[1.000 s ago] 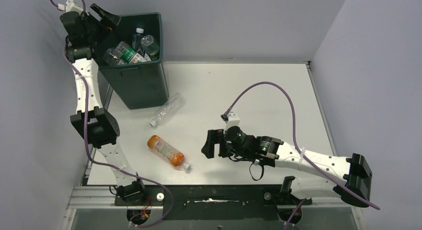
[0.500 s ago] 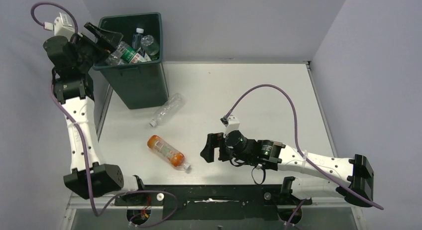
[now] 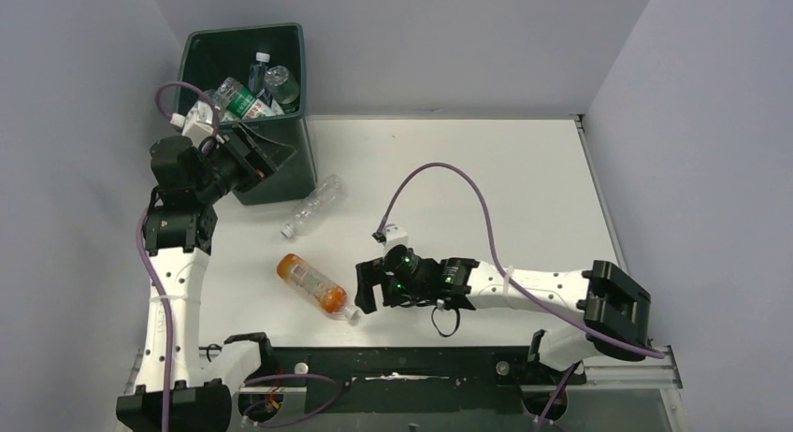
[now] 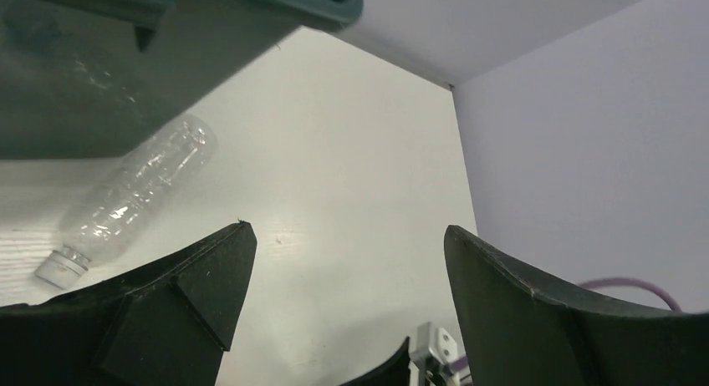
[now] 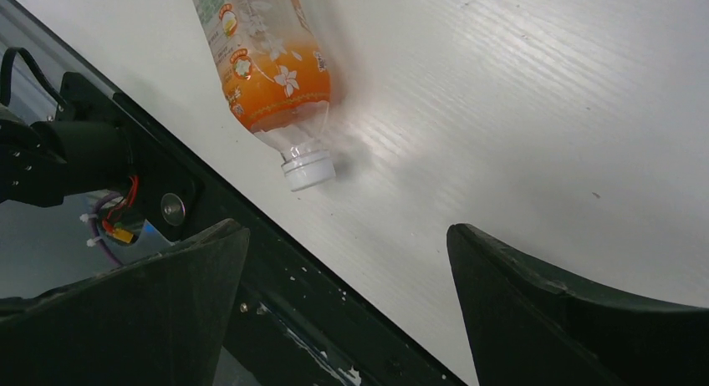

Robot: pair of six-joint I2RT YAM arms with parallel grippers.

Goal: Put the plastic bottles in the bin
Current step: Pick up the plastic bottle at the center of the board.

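Left gripper (image 4: 347,229) hangs with jaws apart, empty. The clear bottle (image 4: 125,204) lies ahead of its left finger, beside the green bin (image 4: 100,85). Right gripper (image 5: 347,231) is spread wide, holding nothing. The orange bottle (image 5: 267,60) lies just ahead, white cap nearest, so best reach past the cap and close across the flower-labelled body.

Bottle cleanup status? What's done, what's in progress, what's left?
Done: several bottles lie inside the green bin. In hand: nothing is gripped. The right gripper hangs open by the cap end of the orange bottle. The left gripper is open near the bin's side, and its wrist camera shows the clear bottle. Left: those two bottles, both lying on their sides on the table.
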